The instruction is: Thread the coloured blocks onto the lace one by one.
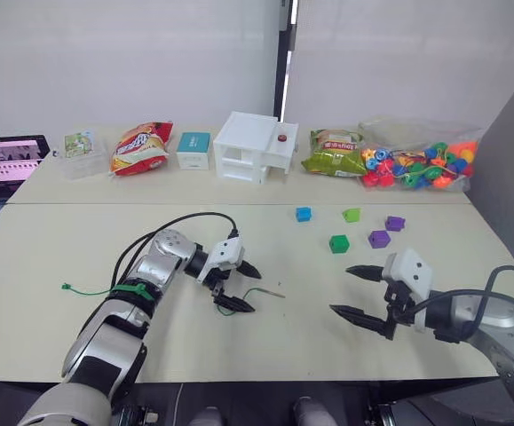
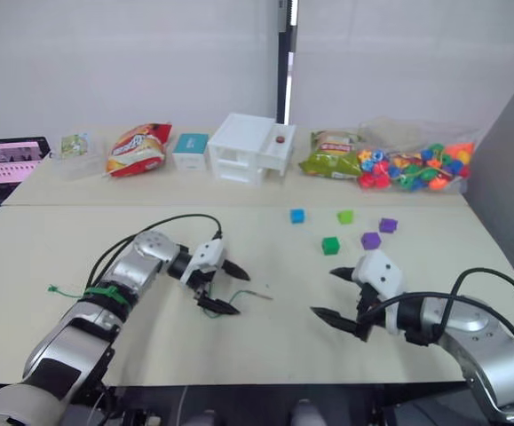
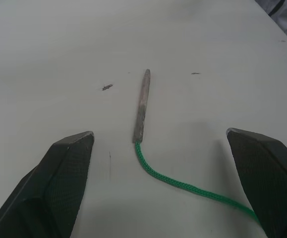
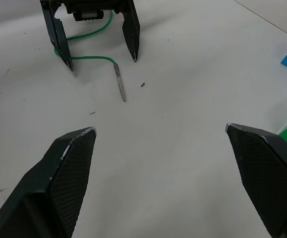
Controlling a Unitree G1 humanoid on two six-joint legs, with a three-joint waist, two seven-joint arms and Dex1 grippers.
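Near the front edge of the pale bench (image 1: 52, 293), the left hand (image 1: 236, 286) hangs wide open and empty over the long thin green cord lace (image 3: 183, 184), whose short stiff dark tip (image 3: 142, 105) lies flat on the surface between the fingers, untouched. The right hand (image 1: 359, 291), also spread open and empty, waits toward the front right corner. The five small plastic cubes sit well apart further back on the right: blue (image 1: 304, 214), light green (image 1: 351, 215), dark green (image 1: 338, 243) and two purple (image 1: 379, 238) (image 1: 395, 223). The likely risk is closing on the limp cord behind the tip, leaving the tip to droop and miss a cube's hole; thin and flat, it may also slip aside.
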